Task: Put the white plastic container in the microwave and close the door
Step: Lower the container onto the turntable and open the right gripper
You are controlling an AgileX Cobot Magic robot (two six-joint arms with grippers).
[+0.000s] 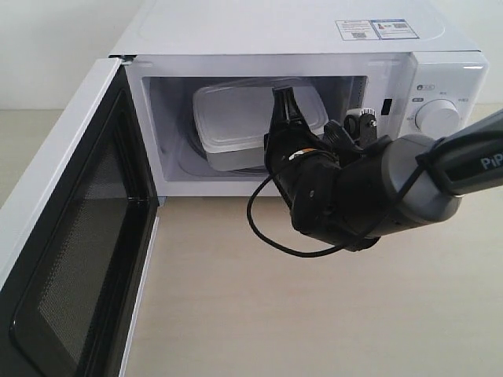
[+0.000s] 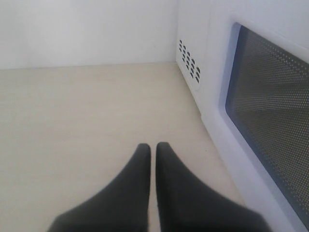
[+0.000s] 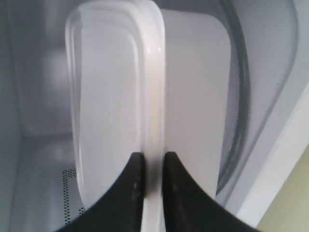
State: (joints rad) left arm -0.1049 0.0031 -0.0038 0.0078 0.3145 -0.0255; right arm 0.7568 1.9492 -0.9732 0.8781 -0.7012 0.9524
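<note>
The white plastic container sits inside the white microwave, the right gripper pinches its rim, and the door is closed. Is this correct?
No: the white door with the dark mesh window stands wide open, as the exterior view shows. The rest is right.

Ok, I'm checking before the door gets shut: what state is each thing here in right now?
microwave: open, container inside its cavity.
door: swung wide open.
white plastic container: lid on, inside the cavity, held by its rim.
right gripper: shut on the container's lid rim.
left gripper: shut, empty, outside the door.
</note>
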